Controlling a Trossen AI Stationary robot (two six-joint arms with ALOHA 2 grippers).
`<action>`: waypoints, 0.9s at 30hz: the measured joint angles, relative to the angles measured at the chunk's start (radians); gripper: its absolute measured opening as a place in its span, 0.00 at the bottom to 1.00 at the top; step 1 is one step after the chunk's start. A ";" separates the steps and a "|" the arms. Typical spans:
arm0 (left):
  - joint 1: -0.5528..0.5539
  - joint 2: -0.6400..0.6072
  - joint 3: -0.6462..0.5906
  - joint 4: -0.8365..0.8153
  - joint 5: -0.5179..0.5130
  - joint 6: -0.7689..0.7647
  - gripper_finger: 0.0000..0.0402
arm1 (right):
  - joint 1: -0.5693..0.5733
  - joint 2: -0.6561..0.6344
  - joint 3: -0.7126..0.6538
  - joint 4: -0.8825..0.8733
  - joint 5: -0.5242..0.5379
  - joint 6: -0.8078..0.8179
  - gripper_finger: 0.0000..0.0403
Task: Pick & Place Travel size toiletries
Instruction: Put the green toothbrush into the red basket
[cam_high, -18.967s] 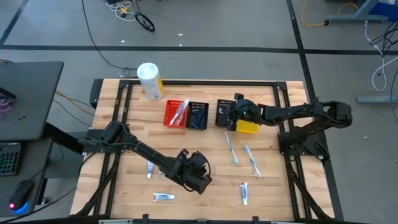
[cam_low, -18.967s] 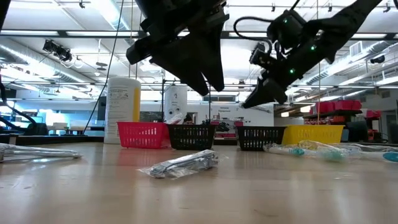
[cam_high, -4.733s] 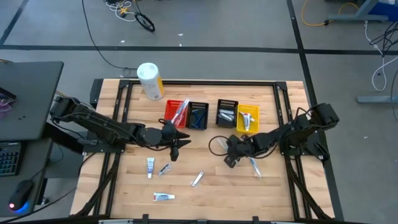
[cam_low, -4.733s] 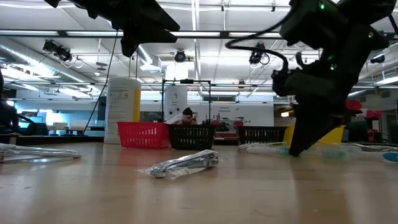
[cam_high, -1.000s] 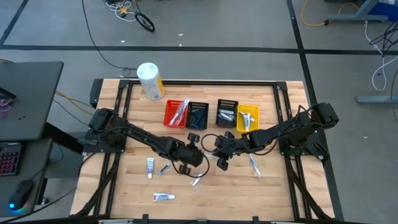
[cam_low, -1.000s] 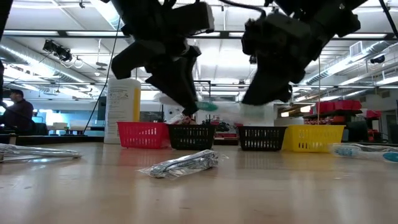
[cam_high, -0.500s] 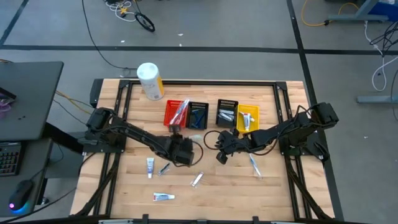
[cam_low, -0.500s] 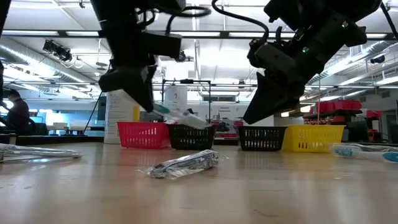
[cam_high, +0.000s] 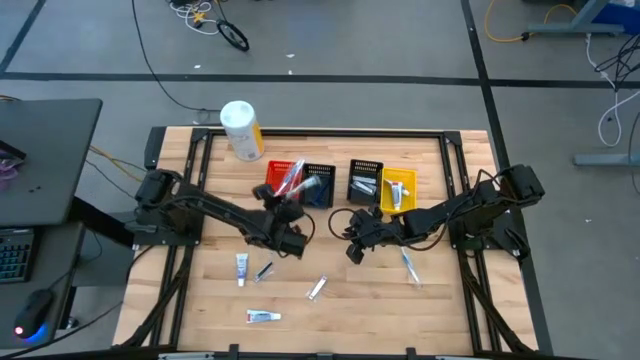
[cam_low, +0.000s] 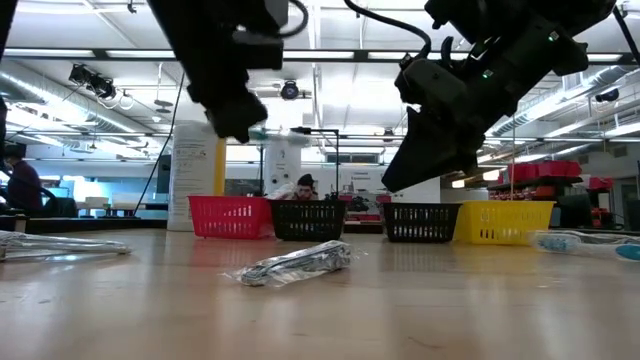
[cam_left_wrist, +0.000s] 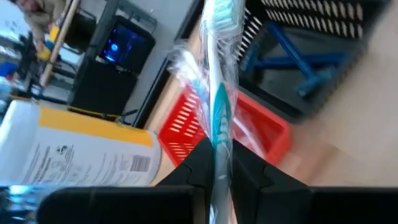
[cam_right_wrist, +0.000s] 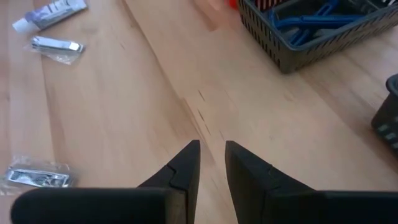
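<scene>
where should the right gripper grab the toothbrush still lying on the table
Grip the toothbrush at mid-handle, coming straight down. It lies flat and free of other items, so set the fingers across its thin width. The right gripper hangs open nearby.

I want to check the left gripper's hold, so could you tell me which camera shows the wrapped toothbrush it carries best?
The left wrist view: the toothbrush fills the picture, pinched between the left gripper's dark fingers, with the red bin behind. The high view shows only a pale sliver above that bin. The low view barely shows it, and the right wrist view not at all.
</scene>
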 joint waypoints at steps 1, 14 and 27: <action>0.005 -0.021 0.000 -0.009 0.001 -0.008 0.09 | 0.000 0.000 0.000 0.001 0.000 0.000 0.20; 0.119 -0.425 -0.217 0.254 0.102 0.077 0.08 | 0.001 0.000 -0.001 0.039 -0.059 0.005 0.20; 0.391 -0.441 -0.758 1.413 0.366 0.281 0.08 | 0.001 0.000 -0.001 0.061 -0.079 -0.004 0.20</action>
